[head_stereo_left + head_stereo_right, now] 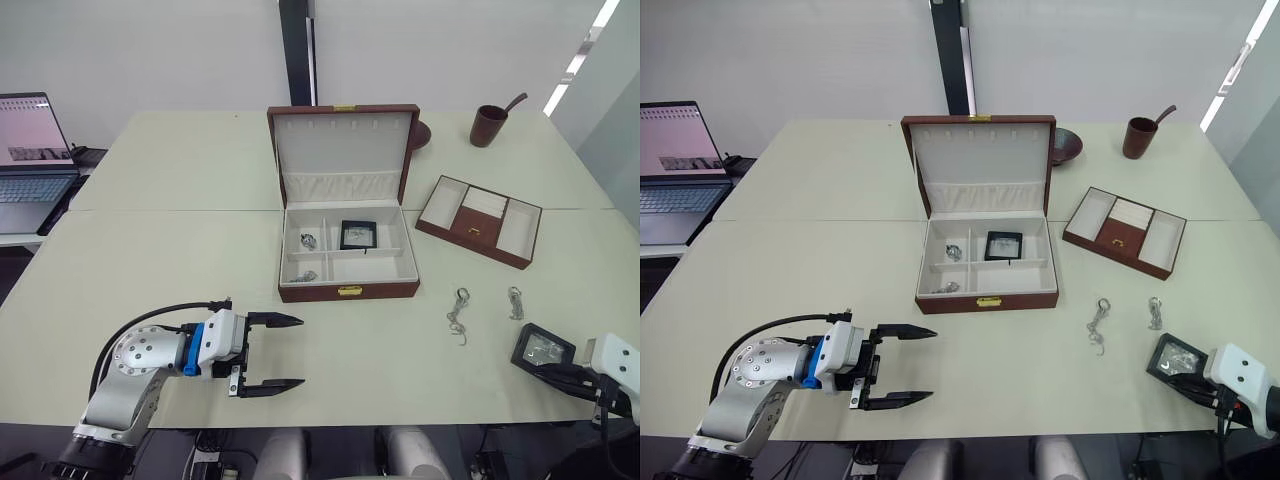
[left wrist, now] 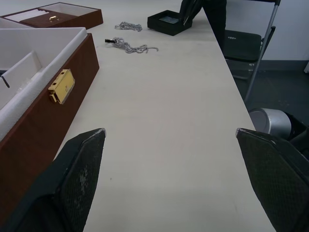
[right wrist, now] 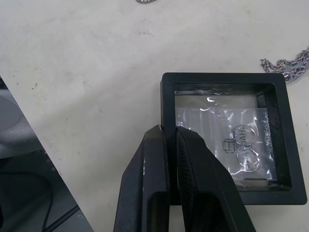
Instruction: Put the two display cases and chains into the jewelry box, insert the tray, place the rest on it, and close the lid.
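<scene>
One display case (image 1: 357, 234) and some chains already sit in your open jewelry box (image 1: 348, 291); the tray (image 1: 479, 221) waits beside it and two chains (image 1: 459, 312) lie loose on the table. Your right gripper (image 3: 170, 131) pinches the second display case's (image 3: 231, 150) rim near the table's edge; your left gripper (image 1: 283, 351) gapes wide, empty.
</scene>
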You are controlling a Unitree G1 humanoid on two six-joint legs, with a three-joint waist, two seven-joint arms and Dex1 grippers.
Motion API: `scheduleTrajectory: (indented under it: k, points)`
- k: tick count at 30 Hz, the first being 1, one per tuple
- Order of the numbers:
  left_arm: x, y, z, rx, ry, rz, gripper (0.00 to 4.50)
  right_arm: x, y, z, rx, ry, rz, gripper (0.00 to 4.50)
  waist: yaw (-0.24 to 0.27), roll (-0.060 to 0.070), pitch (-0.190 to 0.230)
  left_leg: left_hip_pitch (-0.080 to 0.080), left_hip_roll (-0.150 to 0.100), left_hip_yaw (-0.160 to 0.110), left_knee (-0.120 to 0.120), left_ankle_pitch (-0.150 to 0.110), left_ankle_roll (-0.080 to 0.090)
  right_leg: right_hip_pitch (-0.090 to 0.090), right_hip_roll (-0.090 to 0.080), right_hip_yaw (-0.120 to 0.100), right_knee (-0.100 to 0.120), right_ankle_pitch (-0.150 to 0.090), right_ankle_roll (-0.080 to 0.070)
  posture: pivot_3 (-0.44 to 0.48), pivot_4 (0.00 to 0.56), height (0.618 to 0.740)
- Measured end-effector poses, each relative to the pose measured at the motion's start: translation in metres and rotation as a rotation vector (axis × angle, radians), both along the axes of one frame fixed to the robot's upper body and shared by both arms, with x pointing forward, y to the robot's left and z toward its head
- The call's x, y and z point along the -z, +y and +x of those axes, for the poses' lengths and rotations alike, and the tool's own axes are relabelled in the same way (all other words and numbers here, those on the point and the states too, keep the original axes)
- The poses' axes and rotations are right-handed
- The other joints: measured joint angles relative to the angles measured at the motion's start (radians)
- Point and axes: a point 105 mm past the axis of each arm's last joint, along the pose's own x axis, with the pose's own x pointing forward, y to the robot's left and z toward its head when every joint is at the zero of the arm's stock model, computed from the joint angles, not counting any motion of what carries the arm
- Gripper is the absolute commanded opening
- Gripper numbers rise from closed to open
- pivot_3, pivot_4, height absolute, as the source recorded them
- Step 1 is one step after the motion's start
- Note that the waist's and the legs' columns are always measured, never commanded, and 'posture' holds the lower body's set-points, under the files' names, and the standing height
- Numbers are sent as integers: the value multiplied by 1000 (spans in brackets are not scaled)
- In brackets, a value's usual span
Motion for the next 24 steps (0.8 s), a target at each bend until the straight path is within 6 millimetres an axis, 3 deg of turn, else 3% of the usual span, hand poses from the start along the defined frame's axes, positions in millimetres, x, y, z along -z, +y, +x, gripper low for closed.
scheduleTrajectory:
  k: [5, 10, 17, 24]
  points:
    - [-1, -2, -1, 1, 3, -20, 4500, -14, 11, 5, -29, -22, 52, 8, -1, 0, 0, 0, 0, 0, 0, 0, 0, 0, 0, 0, 0, 0, 0, 0, 150, 740]
    - [-6, -3, 0, -29, -7, -40, 4500, -60, 31, 27, -102, -126, 93, 8, -1, 0, 0, 0, 0, -1, 0, 0, 0, 0, 0, 0, 1, 0, 0, 0, 150, 740]
    - [-8, 4, 3, -144, -5, -63, 4500, -102, 57, 57, -227, -171, 76, 8, -3, 0, 1, 0, 2, -2, 0, 0, 0, 0, -1, 0, 1, 0, 0, 0, 150, 740]
    - [-10, 9, 4, -273, -13, -94, 4500, -110, 98, 83, -408, -121, 98, 8, -3, 1, 1, -1, 4, -2, 0, 0, 0, -1, -2, 0, 0, 0, 0, 0, 150, 740]
